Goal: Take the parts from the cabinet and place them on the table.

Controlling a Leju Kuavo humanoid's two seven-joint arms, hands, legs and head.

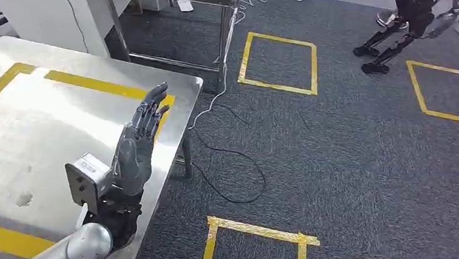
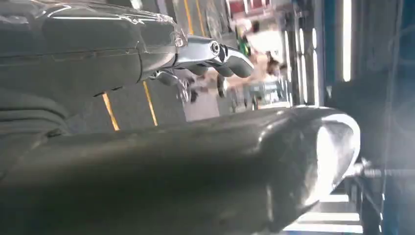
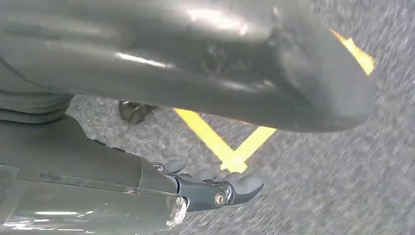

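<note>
left hand: fingers straight, apart, empty, above table's right edge
right hand: empty over carpet
table: shiny steel, yellow tape

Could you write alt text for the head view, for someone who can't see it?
A robot's left hand is raised, holding nothing, fingers extended, over a steel table marked with yellow tape. Beside it, dark carpet bears yellow tape squares and a loose black cable.

Silver, grey and yellow.
Shiny silver bench at left with yellow tape bands; speckled dark grey carpet marked with yellow tape squares; dark grey left hand; black cable.
</note>
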